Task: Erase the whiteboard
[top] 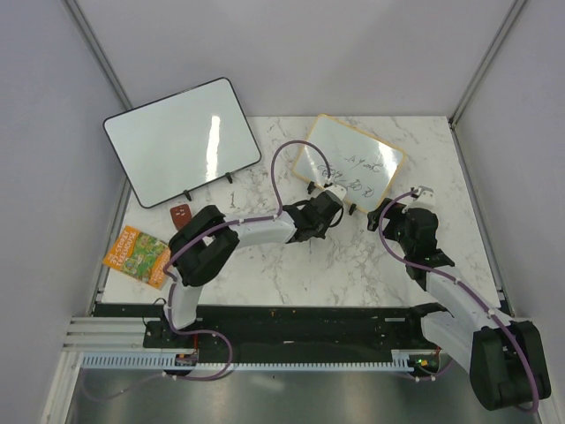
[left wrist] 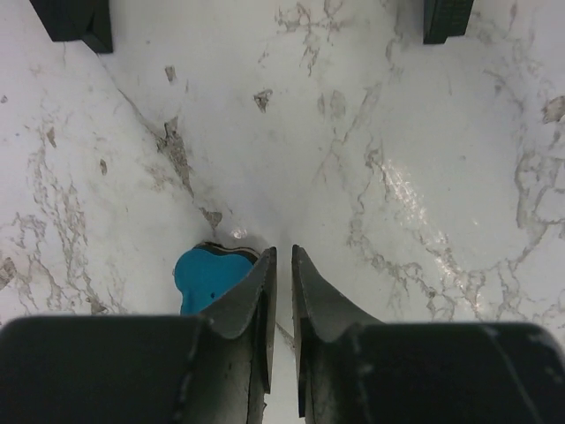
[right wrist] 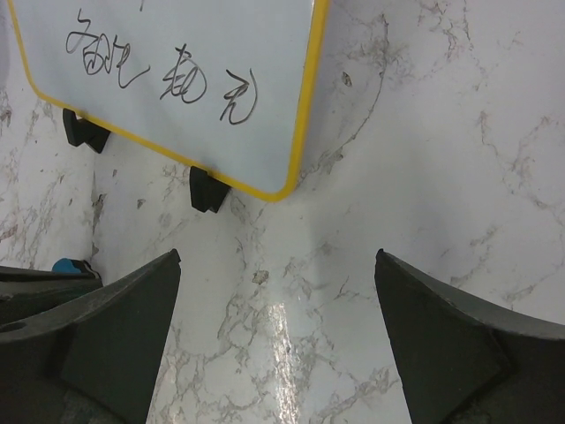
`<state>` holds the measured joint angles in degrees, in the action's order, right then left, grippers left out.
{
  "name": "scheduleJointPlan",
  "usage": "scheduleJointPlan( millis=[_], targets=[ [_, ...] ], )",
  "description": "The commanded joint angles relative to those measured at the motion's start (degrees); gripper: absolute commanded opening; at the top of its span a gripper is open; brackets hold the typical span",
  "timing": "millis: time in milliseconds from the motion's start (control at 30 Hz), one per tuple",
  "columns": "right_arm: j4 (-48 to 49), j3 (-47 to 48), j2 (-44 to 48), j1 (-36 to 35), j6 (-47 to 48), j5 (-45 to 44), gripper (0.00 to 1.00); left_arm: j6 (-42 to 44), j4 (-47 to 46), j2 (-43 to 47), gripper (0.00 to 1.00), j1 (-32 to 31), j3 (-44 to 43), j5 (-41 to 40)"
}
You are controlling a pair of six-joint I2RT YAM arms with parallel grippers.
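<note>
Whiteboard (top: 349,163), the small one with the yellow-tan frame, is found propped on its black feet (right wrist: 207,190) directly ahead of both pincers. Its face is leaned back and turned toward them, an attitude judged to offer the written surface to a wiping stroke. Dark handwriting (right wrist: 163,75) is seen across the face, so erasure is judged not yet begun.

The left gripper (left wrist: 282,252) is held low over the marble table (top: 353,265), just short of the board's feet. Its jaws are pressed almost together, with only a slit left between them. A blue eraser-like piece (left wrist: 205,276) is seen just outside its left finger, partly hidden behind that finger. Whether an edge of the piece is pinched cannot be told; nothing is visible within the slit. The low posture is judged to serve the taking up of this piece.

The right gripper (right wrist: 278,256) is spread wide and carries nothing. It is pointed at the board's lower corner ahead of it, with bare table between its fingertips. This is judged a standby or steadying position, since a propped board may slide when rubbed.

Well off to the left gripper's left, a larger black-framed whiteboard (top: 181,141), a small red-brown object (top: 181,212) and a coloured booklet (top: 137,252) are noted. None is judged to be concerned in the work.
</note>
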<state>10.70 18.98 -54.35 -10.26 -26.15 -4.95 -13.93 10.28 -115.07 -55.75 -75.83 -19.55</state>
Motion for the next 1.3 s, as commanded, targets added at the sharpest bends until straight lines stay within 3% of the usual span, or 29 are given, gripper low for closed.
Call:
scheduleJointPlan(
  millis=[0,133,167,267,300,400,733,933,1100,1267],
  targets=[
    [0.7,1.8,-0.4,0.2,0.5,-0.2,0.98,-0.9,1.1,3.8,0.18,-0.5,-2.6,-2.6],
    [0.6,1.8,-0.4,0.2,0.4,-0.1,0.98,2.7,0.5,10.3,0.26,-0.4,1.8,-4.7],
    [0.6,1.9,-0.5,0.2,0.5,0.0,0.98,4.2,0.5,12.0,0.33,-0.4,2.5,-4.4],
    [0.6,2.0,-0.6,0.2,0.5,0.7,0.98,9.4,0.6,13.7,0.72,-0.5,5.1,-3.8],
    [0.6,1.9,-0.5,0.2,0.5,0.9,0.98,10.4,1.0,13.7,0.79,-0.5,5.6,-3.9],
    [0.4,2.0,-0.3,0.2,0.6,1.0,0.98,13.1,1.8,12.5,0.89,-0.4,6.8,-3.7],
    [0.3,2.3,-0.2,0.2,1.0,1.7,0.98,13.8,2.7,5.3,0.89,-0.4,5.0,0.9],
    [0.4,2.5,-0.8,0.2,0.9,2.1,0.98,15.3,3.8,3.1,0.83,-0.3,4.3,0.5],
    [0.2,2.6,-0.7,0.2,1.2,2.1,0.98,14.7,4.1,2.6,0.60,-0.3,3.9,-0.7],
    [0.2,2.7,-1.0,0.2,1.2,2.1,0.98,14.5,4.0,3.7,0.57,-0.2,4.1,-1.5]
  ],
)
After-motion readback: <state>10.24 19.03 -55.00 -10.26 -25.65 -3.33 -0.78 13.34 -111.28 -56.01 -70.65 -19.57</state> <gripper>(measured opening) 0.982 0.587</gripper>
